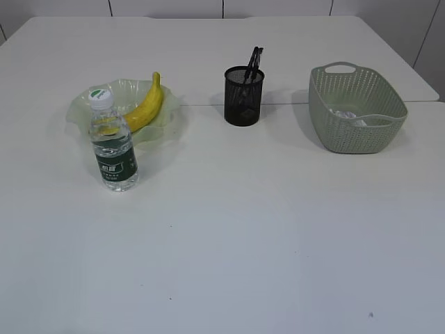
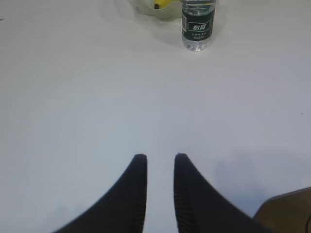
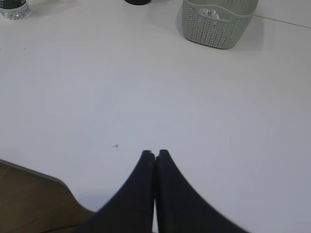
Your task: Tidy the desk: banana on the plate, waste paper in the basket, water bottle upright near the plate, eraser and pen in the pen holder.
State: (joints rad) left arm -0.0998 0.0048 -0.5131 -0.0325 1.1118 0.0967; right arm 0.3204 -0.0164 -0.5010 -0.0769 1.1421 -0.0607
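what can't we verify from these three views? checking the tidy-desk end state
- Eraser: not visible; the pen holder mesh hides its contents in the exterior view, and only dark pens stick out.
- Pen holder in the right wrist view: cut off by the top edge.
- Paper in the basket: only a white scrap shows past the rim.
- Plate and banana: cropped by the left wrist view's top edge.
- Both arms: out of the exterior view.

Bottle top cut by upper edge, left wrist view; eraser unseen inside holder; paper partly hidden in basket.
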